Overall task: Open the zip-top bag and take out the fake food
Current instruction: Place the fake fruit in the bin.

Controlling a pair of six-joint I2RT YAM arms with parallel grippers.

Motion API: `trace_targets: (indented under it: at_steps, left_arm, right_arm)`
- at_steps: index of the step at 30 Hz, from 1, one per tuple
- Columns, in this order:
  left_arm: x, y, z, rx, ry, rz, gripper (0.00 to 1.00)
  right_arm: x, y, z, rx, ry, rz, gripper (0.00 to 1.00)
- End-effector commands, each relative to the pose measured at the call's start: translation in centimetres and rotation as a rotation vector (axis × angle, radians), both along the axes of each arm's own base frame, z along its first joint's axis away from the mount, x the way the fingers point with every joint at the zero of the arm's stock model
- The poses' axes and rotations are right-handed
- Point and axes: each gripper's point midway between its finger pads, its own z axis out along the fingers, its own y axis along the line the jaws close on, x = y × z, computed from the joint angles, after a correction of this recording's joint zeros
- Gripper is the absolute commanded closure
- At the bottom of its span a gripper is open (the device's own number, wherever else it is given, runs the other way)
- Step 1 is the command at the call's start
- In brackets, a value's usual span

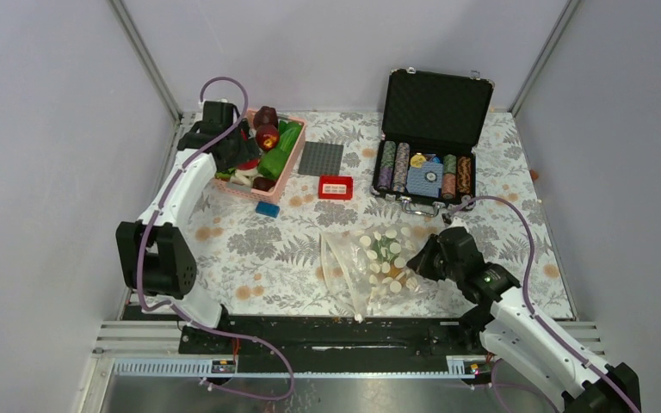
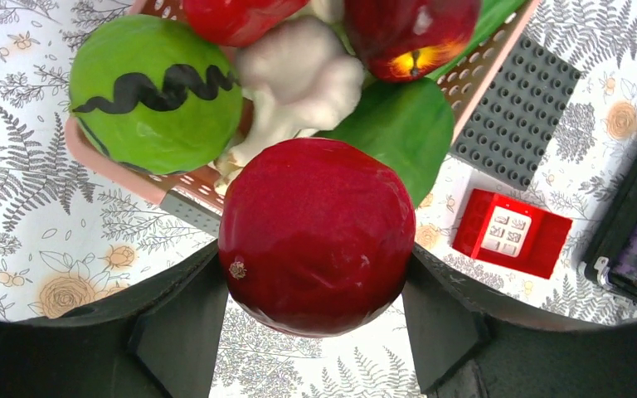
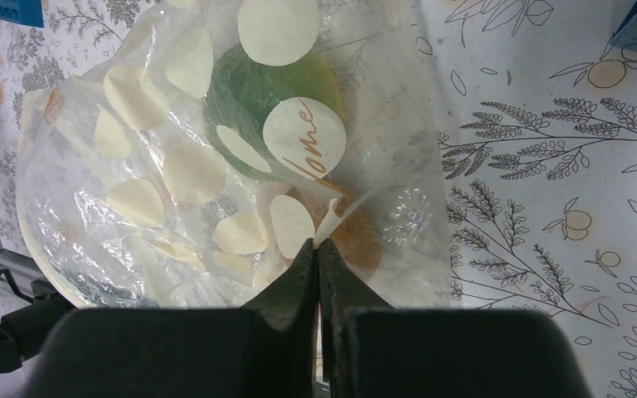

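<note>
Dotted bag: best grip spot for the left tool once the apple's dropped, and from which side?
Probably the loose, empty film at the left edge of the zip-top bag, coming from above-left, opposite the right tool and its pinch. The green piece bulges the middle.

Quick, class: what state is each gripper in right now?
Left gripper: closed on a glossy dark red round plastic fruit.
Right gripper: shut, pinching the clear cream-dotted plastic zip-top bag.

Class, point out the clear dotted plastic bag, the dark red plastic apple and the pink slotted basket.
Clear zip-top plastic bag with cream dots (image 3: 191, 174): right wrist view, a cream dot.
Glossy dark red plastic apple (image 2: 315, 236): left wrist view, middle of skin.
Pink slotted plastic basket (image 1: 289, 164): top external view, right wall.
</note>
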Motion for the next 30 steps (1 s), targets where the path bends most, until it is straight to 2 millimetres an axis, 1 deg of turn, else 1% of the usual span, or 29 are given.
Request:
trace_targets:
  at_steps: [1,3,7,11,15,17,23,27,30]
  left_arm:
    - [2.2,0.7,3.8,-0.046,-0.165,0.040,0.53]
    - [3.2,0.9,5.1,-0.055,-0.200,0.046,0.53]
    - [6.3,1.0,7.7,-0.056,-0.238,0.036,0.53]
    - [9.7,1.0,9.3,-0.041,-0.265,0.011,0.53]
    - [12.6,1.3,10.1,-0.030,-0.316,-0.013,0.53]
    - [14.1,1.4,9.5,-0.025,-0.332,-0.028,0.53]
    - [17.4,0.9,9.3,0.040,-0.440,-0.143,0.53]
    - [18.6,0.6,9.0,0.081,-0.486,-0.249,0.54]
    - [18.9,0.8,8.7,0.062,-0.503,-0.323,0.54]
  right_arm:
    - [0.4,0.4,0.3,0.003,-0.025,0.024,1.00]
    - [0.3,0.4,0.3,0.005,-0.027,0.025,1.00]
    - [0.3,0.3,0.1,-0.003,-0.025,0.024,1.00]
    - [0.3,0.3,-0.4,-0.017,-0.017,0.029,1.00]
    - [0.4,0.5,-0.9,-0.022,-0.007,0.041,1.00]
    - [0.5,0.7,-1.0,-0.020,-0.003,0.048,1.00]
    - [0.7,1.0,-1.6,-0.028,0.017,0.063,1.00]
    - [0.6,1.0,-2.0,-0.038,0.029,0.071,1.00]
    - [0.7,1.0,-2.0,-0.041,0.030,0.071,1.00]
